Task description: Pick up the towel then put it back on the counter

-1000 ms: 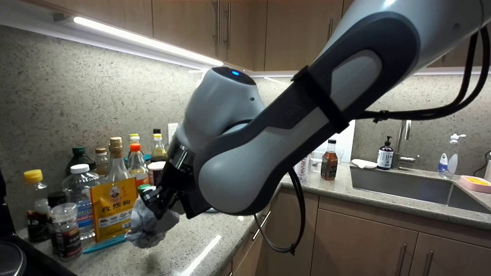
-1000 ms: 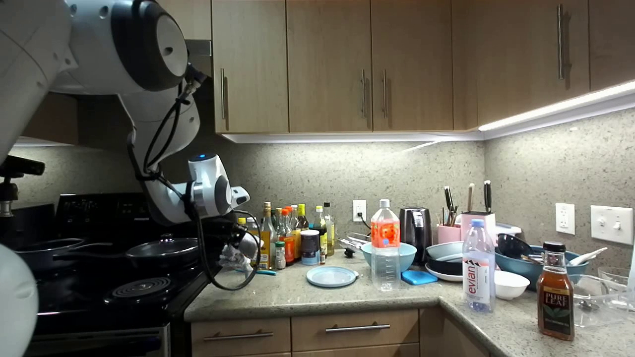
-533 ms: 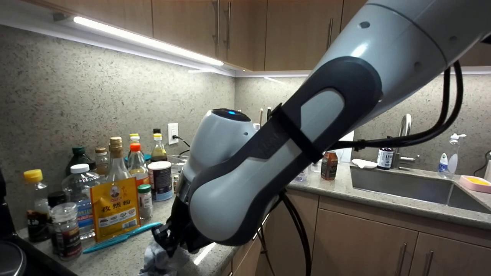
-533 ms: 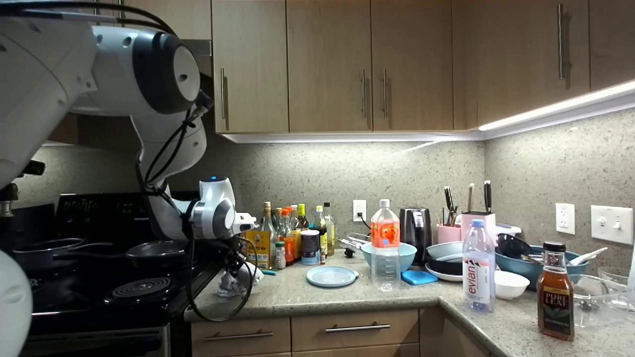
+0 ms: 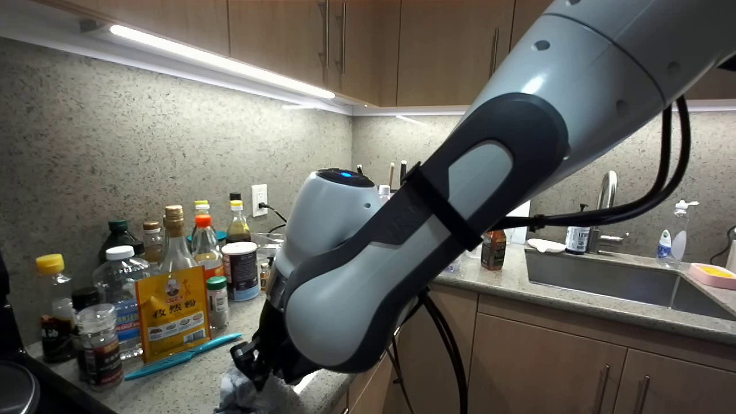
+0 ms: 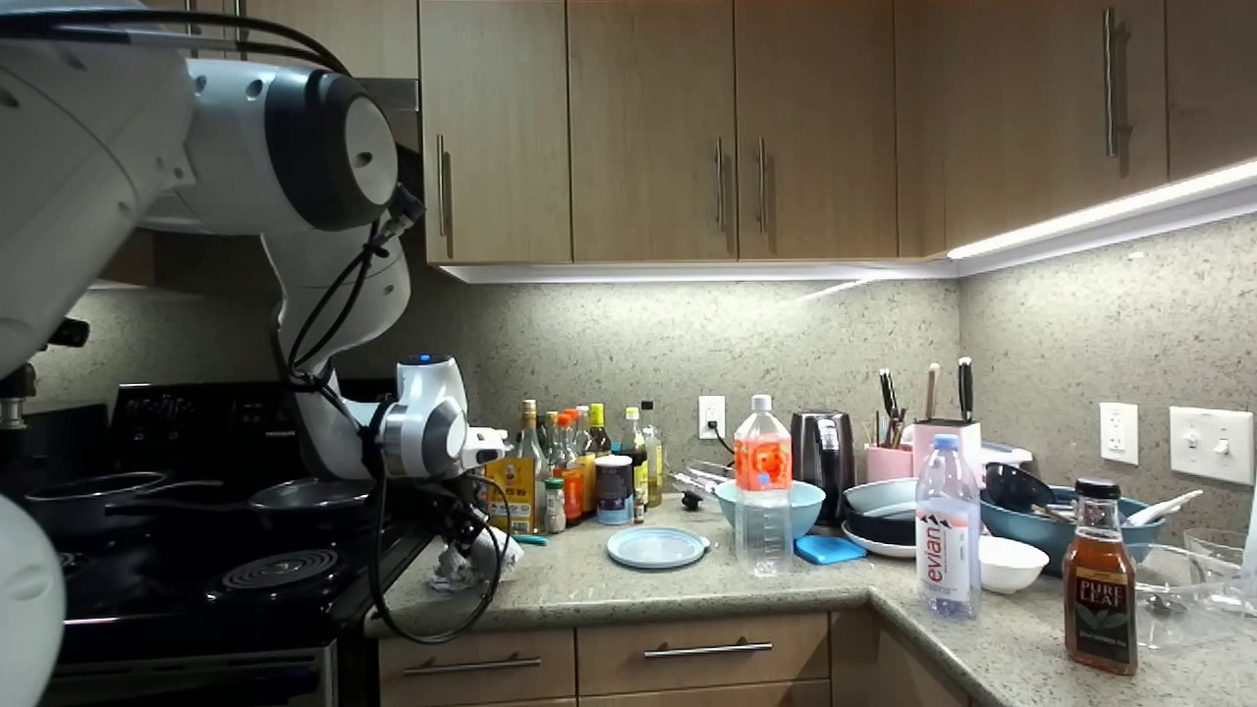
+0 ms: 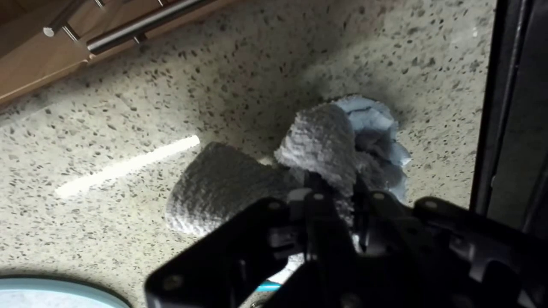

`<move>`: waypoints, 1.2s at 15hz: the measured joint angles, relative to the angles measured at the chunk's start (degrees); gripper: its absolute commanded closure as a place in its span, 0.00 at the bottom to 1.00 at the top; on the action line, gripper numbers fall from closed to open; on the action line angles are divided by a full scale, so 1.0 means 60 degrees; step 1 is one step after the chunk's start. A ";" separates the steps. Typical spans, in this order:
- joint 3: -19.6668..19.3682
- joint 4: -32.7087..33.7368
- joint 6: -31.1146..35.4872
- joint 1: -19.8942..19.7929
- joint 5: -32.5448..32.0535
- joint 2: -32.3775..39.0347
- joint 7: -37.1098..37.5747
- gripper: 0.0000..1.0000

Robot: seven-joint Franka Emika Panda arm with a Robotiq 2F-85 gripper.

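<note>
Arm slanted down, gripper low, 2 fingers near-parallel and close together.
In an exterior view the arm enters at upper right and slopes to lower left; wrist housing stands roughly upright, 1 blue light lit on top, gripper tilted downward beneath it. In an exterior view the arm runs from the left edge to a dark-ringed joint, then the forearm leads down to the wrist housing; finger detail too small to read there. Wrist view: gripper enters from the bottom, black linkages splayed to both sides, fingers pointing up the frame, tips partly covered.
</note>
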 measured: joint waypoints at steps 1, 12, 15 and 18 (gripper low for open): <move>0.0000 0.0000 0.0000 0.0000 0.0000 0.0000 0.0000 0.87; -0.0040 0.0000 0.0001 0.0014 0.0000 0.0013 -0.0006 0.67; -0.0041 0.0001 0.0002 0.0015 0.0000 0.0022 -0.0006 0.55; -0.0041 0.0001 0.0002 0.0014 0.0000 0.0025 -0.0006 0.55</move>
